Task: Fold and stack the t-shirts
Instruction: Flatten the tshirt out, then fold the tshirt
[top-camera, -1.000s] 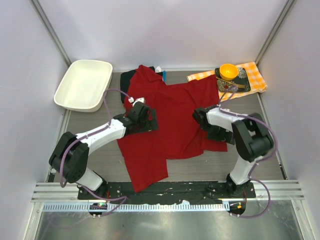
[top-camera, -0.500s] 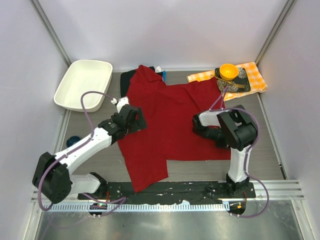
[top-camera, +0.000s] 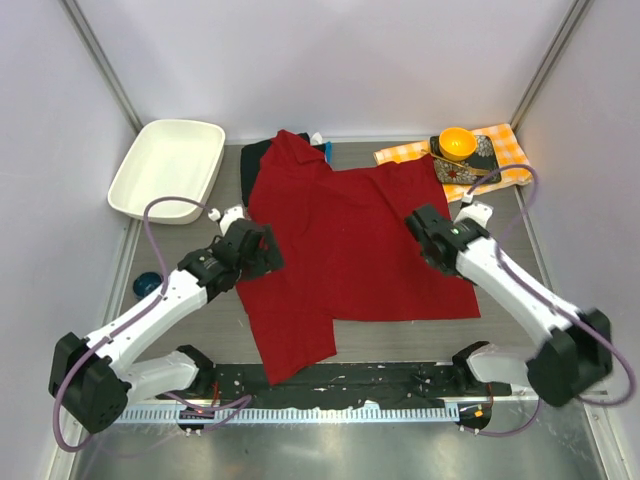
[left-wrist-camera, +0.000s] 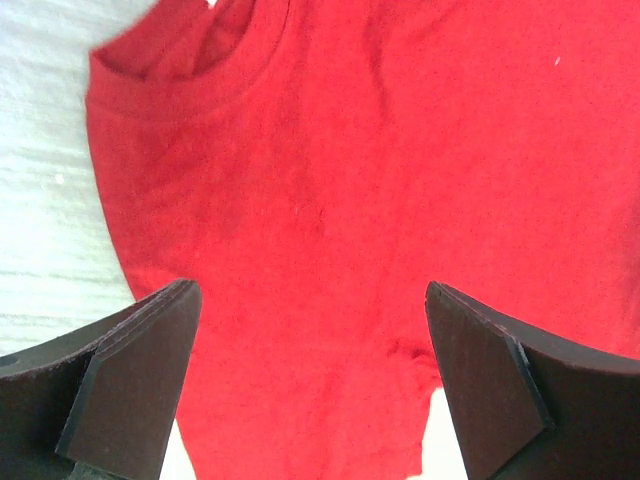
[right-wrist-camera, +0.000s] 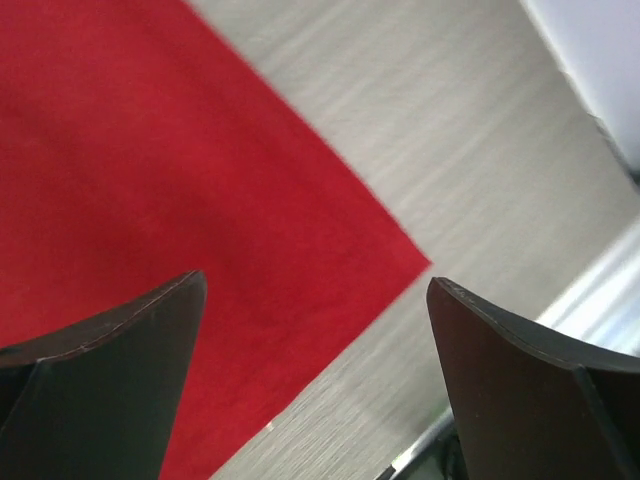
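The red t-shirt (top-camera: 350, 240) lies spread flat in the middle of the table. A folded black shirt (top-camera: 258, 158) shows under its back left part, with a bit of white cloth (top-camera: 316, 139) behind it. My left gripper (top-camera: 262, 250) is open and empty over the shirt's left edge. In the left wrist view, the left gripper (left-wrist-camera: 310, 385) is above red cloth near the collar (left-wrist-camera: 200, 60). My right gripper (top-camera: 428, 228) is open and empty over the shirt's right side. In the right wrist view, the right gripper (right-wrist-camera: 315, 375) is above a shirt corner (right-wrist-camera: 405, 262).
A white tray (top-camera: 165, 170) stands at the back left. An orange-and-white checked cloth (top-camera: 505, 150) at the back right carries a dark plate with an orange bowl (top-camera: 457, 142). A small blue object (top-camera: 147, 284) lies at the left table edge.
Both arms have risen above the shirt, the left also moving slightly to the left. The shirt's lower right part now lies spread wider and flatter.
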